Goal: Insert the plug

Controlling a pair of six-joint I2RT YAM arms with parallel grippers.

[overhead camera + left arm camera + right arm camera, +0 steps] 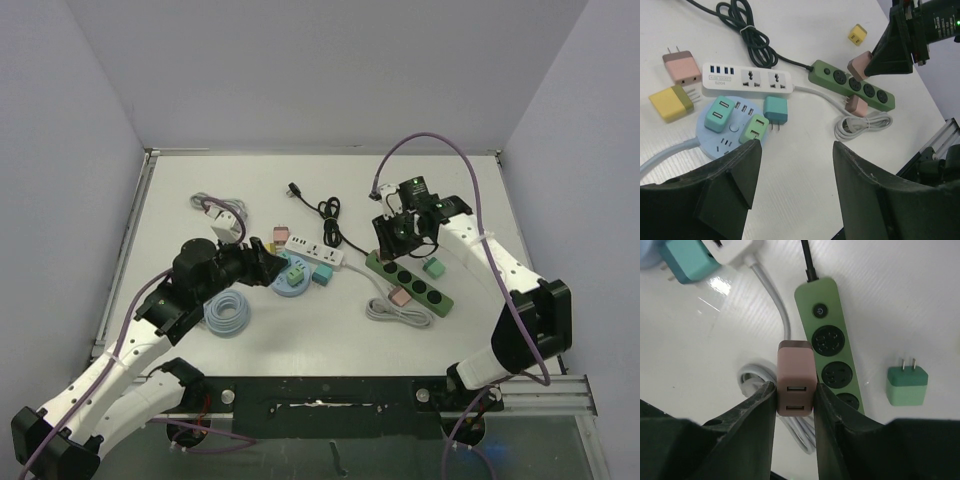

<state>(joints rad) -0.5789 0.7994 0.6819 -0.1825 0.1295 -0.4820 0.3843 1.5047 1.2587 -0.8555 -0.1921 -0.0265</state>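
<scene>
White table (pixel 300 335) carries a green power strip (pixel 827 340) on its right side. Left gripper (pixel 797 150): jaws spread, nothing between them, near a round blue socket hub (pixel 715 144). Right gripper (pixel 795 395): jaws pinching the pink plug (pixel 796 380), held alongside the strip's sockets. Small green adapter (pixel 907 385) lies beside the strip.
</scene>
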